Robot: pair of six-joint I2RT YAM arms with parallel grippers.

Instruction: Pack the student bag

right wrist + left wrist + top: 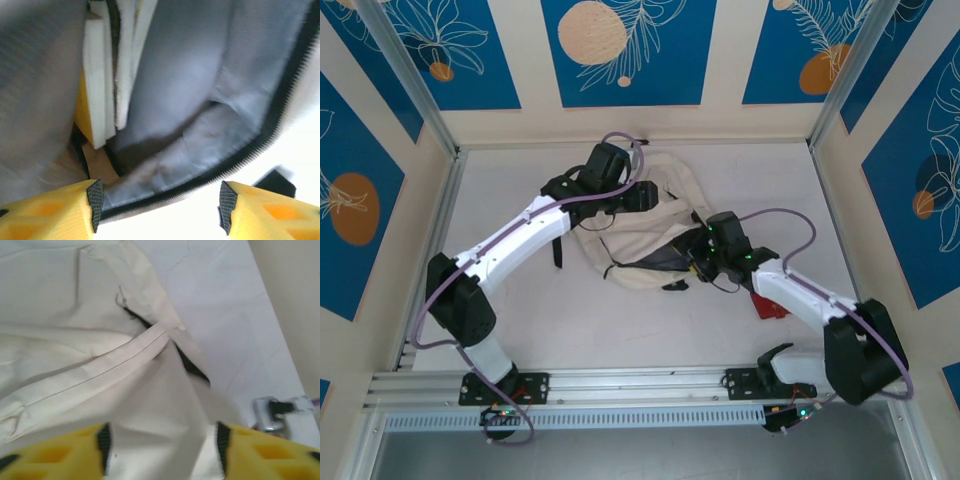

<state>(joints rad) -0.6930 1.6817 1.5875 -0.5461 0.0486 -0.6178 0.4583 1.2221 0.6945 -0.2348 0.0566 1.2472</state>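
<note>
Student bag (pixel 638 240) lies mid-table. Left gripper (pixel 161 442) stands with jaws apart, cream cloth loose between them. Right gripper (pixel 157 202) is parted and empty at the unzipped mouth, with books (pixel 100 85) inside.

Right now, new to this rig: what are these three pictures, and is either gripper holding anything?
Two robot arms are bolted at the table's near edge. The wide picture looks down from above and behind; the other two come from wrist cameras, yellow fingers at the bottom. A cream bag lies on the table. The left gripper is over its cloth, open, holding nothing. The right gripper, also open, looks into the bag's unzipped mouth, with what look like books inside. Something red lies under the right arm; I can't tell what.
</note>
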